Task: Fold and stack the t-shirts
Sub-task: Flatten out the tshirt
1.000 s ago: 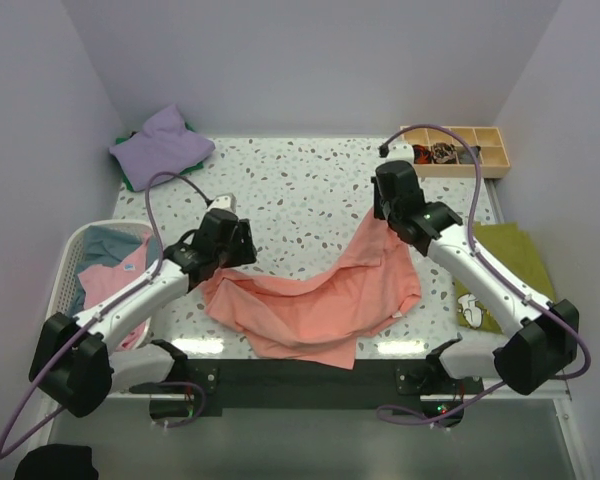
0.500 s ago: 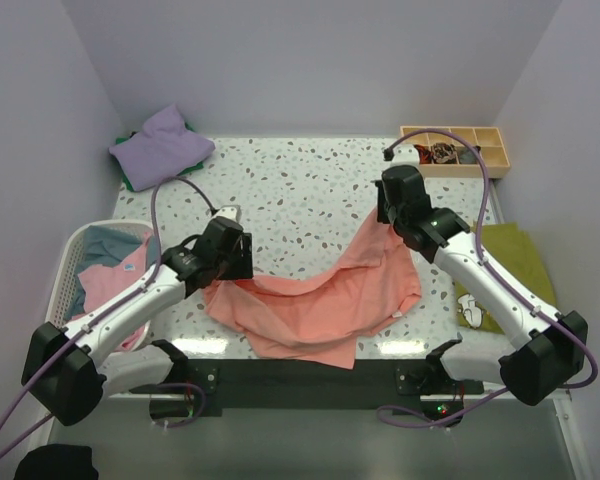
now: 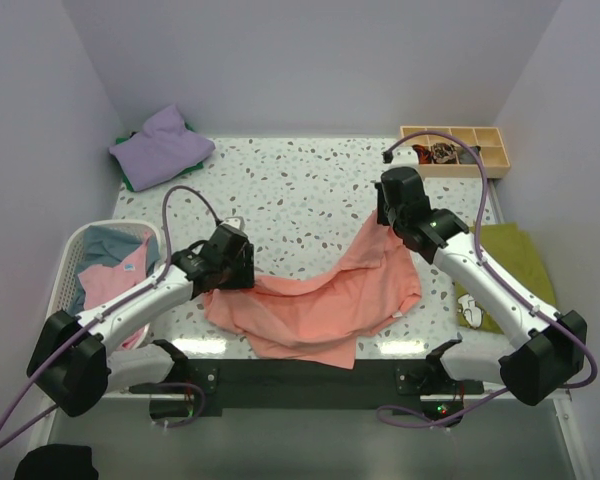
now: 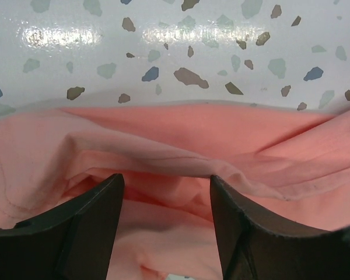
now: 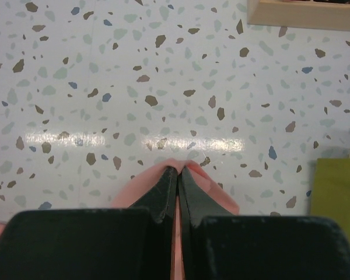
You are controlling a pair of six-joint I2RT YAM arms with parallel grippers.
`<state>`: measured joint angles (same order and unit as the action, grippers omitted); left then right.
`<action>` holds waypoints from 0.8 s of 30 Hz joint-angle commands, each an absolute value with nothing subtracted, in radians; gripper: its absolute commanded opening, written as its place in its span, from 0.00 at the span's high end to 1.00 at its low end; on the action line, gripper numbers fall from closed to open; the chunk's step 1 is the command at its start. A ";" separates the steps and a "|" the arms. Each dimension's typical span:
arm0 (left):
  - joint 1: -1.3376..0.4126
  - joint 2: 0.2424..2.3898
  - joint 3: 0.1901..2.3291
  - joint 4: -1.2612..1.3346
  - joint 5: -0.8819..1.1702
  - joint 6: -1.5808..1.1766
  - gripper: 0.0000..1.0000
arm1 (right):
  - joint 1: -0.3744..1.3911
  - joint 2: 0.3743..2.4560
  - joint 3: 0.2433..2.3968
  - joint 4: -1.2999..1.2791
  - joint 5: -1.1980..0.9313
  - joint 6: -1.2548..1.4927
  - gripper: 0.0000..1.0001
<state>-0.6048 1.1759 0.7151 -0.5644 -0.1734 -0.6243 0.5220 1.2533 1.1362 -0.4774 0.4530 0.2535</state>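
A large salmon-pink t-shirt lies crumpled across the near middle of the table. My right gripper is shut on its far right corner and holds that corner up off the table; in the right wrist view the pink cloth shows pinched between the closed fingers of the gripper. My left gripper hovers over the shirt's left edge. Its jaws stand open in the left wrist view, straddling a rumpled fold of the shirt without closing on it.
A lavender t-shirt lies on a green one at the back left. A white basket at the left holds pink and light blue shirts. A wooden tray sits back right, an olive cloth at the right.
My left gripper has come down and nearer, onto the shirt's left edge, staying open. The right gripper still holds its corner and has hardly moved.
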 commanded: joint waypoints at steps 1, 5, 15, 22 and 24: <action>-0.611 1.178 0.712 -0.492 -0.232 -0.650 0.39 | 0.518 1.215 1.124 -0.449 0.459 0.265 1.00; -0.611 1.192 0.716 -0.462 -0.268 -0.644 0.66 | 0.518 1.213 1.112 -0.448 0.457 0.265 1.00; -0.611 1.223 0.729 -0.431 -0.267 -0.612 0.88 | 0.517 1.195 1.100 -0.462 0.466 0.255 1.00; -0.629 1.158 0.745 -0.456 -0.250 -0.551 0.44 | 0.514 1.203 1.094 -0.451 0.453 0.258 1.00; -0.632 1.164 0.746 -0.457 -0.276 -0.551 0.40 | 0.515 1.212 1.091 -0.446 0.445 0.261 1.00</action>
